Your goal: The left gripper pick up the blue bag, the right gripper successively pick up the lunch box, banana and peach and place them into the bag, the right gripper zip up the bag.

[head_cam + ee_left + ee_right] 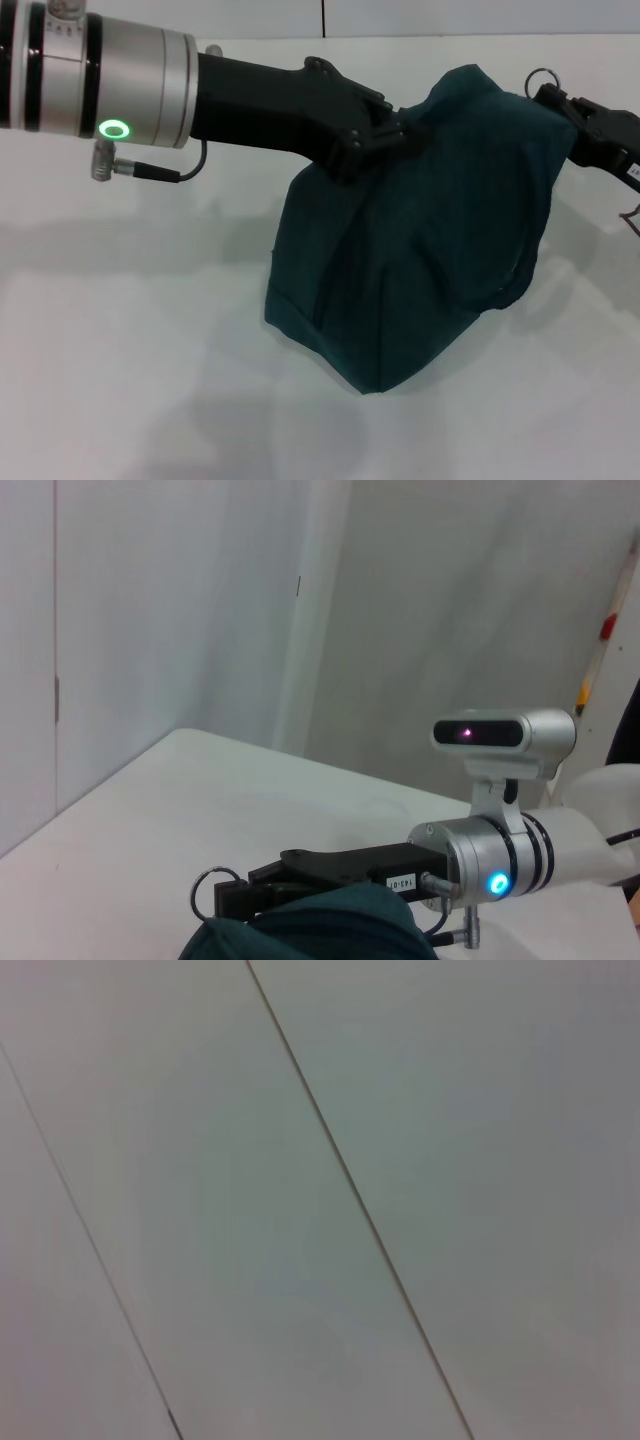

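The blue bag (430, 260) stands bunched on the white table, its top pulled up and its mouth closed over. My left gripper (385, 135) reaches in from the left and is shut on the fabric at the bag's top. At the bag's upper right corner my right gripper (553, 97) is shut on the zip pull, whose metal ring (545, 78) sticks out past the fingertips. The left wrist view shows that right gripper (235, 895) lying over the bag's top (320, 930), with the ring (203, 892) at its tip. The lunch box, banana and peach are hidden.
The white table (120, 350) spreads bare to the left and in front of the bag. A wall rises behind the table's far edge. The right wrist view shows only pale panels with seams.
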### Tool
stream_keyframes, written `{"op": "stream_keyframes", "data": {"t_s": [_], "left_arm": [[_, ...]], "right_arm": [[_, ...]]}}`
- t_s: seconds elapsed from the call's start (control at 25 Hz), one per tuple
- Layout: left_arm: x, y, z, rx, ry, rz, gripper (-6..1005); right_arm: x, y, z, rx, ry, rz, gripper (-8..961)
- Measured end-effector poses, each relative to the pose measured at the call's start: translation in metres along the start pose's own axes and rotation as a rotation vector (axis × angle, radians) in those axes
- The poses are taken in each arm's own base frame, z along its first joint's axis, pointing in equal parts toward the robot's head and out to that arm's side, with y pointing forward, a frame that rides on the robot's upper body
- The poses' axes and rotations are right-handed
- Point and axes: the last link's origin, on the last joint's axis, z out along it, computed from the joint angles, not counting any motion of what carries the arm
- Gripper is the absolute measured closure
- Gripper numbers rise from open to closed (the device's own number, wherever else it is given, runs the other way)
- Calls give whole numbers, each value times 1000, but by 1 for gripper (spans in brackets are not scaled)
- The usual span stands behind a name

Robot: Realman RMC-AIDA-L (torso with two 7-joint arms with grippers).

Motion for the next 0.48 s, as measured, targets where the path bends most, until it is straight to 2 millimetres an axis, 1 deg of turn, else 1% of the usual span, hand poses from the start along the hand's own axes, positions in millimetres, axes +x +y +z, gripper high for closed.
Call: {"op": "stream_keyframes", "data": {"t_s": [0.24, 0.48], "left_arm": [[-5, -7, -2, 13, 13, -22, 958], [-8, -17, 0, 42, 38, -36, 959]], "right_arm": [[0, -1, -5, 5, -13, 2, 819], [0, -4, -26, 30, -51, 8, 817]]}}
